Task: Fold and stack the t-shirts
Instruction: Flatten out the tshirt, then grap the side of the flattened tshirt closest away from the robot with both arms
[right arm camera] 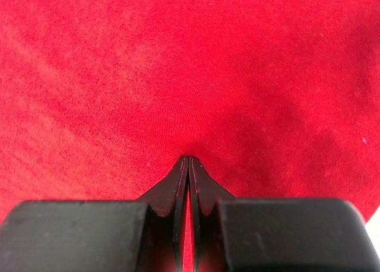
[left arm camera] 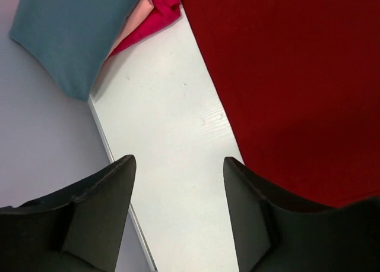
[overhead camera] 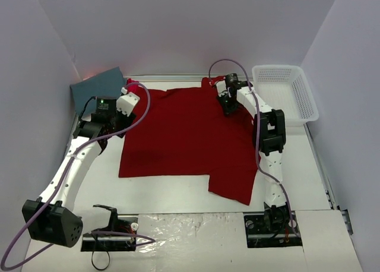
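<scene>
Top external view shows the deep red t-shirt point(overhead camera: 178, 135) spread mid-table, its left edge running near to far just right of the released left gripper point(left arm camera: 178, 168), which hovers over bare table point(left arm camera: 172, 106), while the clenched right gripper point(right arm camera: 188, 162) seemingly pinches its far-right cloth.

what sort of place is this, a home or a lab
Most likely a robot lab test cell: two white robot arms bolted to a white table, plain white walls boxing it in, and a deep red cloth t-shirt laid out near a white plastic mesh basket.
</scene>
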### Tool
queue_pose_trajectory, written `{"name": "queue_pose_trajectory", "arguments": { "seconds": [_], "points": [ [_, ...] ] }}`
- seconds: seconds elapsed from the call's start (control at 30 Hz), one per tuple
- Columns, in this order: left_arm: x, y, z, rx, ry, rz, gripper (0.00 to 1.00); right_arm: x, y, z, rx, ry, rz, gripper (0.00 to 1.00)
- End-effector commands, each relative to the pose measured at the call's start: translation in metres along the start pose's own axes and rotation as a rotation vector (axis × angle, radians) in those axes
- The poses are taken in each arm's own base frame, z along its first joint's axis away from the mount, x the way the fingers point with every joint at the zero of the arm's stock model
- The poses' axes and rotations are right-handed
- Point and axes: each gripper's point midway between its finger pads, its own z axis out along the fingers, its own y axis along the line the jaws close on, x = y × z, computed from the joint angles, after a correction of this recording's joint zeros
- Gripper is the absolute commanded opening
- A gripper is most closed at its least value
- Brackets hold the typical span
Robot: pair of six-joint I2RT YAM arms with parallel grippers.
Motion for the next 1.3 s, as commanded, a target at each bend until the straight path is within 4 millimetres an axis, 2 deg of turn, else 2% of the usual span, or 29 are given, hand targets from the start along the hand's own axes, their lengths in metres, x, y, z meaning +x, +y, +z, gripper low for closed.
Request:
{"name": "queue_pose_trajectory", "arguments": {
  "seconds": [0.0, 0.03, 0.13, 0.23, 0.27, 0.37, 0.6, 0.8, 0.9, 0.97, 1.0, 1.1, 1.13, 1.17, 1.2, 1.27],
  "points": [
    [-0.013, 0.014, 0.004, -0.047, -0.033, -0.018, 0.60, 0.043, -0.023, 0.030, 0.074, 0.141, 0.053, 0.00],
    [-0.014, 0.013, 0.006, -0.043, -0.031, -0.019, 0.61, 0.044, -0.024, 0.031, 0.077, 0.144, 0.054, 0.00],
    [-0.016, 0.013, 0.012, -0.029, -0.038, -0.021, 0.72, 0.041, -0.029, 0.031, 0.096, 0.140, 0.057, 0.00],
    [-0.019, 0.014, 0.017, -0.032, -0.040, -0.018, 0.77, 0.041, -0.030, 0.034, 0.099, 0.141, 0.054, 0.00],
    [-0.021, 0.014, 0.018, -0.032, -0.040, -0.015, 0.84, 0.039, -0.032, 0.032, 0.108, 0.138, 0.053, 0.00],
    [-0.018, 0.015, 0.028, -0.030, -0.014, -0.012, 0.90, 0.040, -0.039, 0.034, 0.137, 0.145, 0.055, 0.00],
    [-0.015, 0.010, 0.037, -0.010, -0.013, -0.025, 0.97, 0.044, -0.047, 0.045, 0.175, 0.165, 0.062, 0.00],
    [-0.008, 0.005, 0.043, 0.015, 0.002, -0.038, 0.97, 0.041, -0.050, 0.039, 0.197, 0.162, 0.059, 0.00],
    [-0.001, 0.002, 0.046, 0.022, 0.019, -0.033, 0.97, 0.029, -0.042, 0.026, 0.151, 0.117, 0.060, 0.00],
    [0.001, 0.002, 0.046, 0.021, 0.023, -0.024, 0.97, 0.013, -0.039, 0.009, 0.133, 0.067, 0.049, 0.00],
    [0.003, 0.002, 0.045, 0.015, 0.028, -0.021, 0.97, 0.004, -0.036, -0.007, 0.126, 0.035, 0.045, 0.00],
    [0.004, 0.003, 0.041, 0.014, 0.024, -0.018, 0.97, -0.012, -0.030, -0.033, 0.102, -0.022, 0.027, 0.05],
    [0.005, 0.004, 0.037, 0.010, 0.021, -0.017, 0.97, -0.019, -0.028, -0.051, 0.105, -0.048, 0.022, 0.08],
    [0.004, 0.005, 0.035, 0.005, 0.015, -0.015, 0.98, -0.023, -0.025, -0.059, 0.098, -0.063, 0.013, 0.09],
    [0.003, 0.006, 0.031, 0.003, 0.007, -0.014, 0.97, -0.029, -0.023, -0.079, 0.097, -0.091, 0.004, 0.11],
    [0.005, 0.004, 0.026, 0.013, 0.007, -0.012, 0.94, -0.029, -0.018, -0.095, 0.084, -0.103, -0.009, 0.14]
  ]
}}
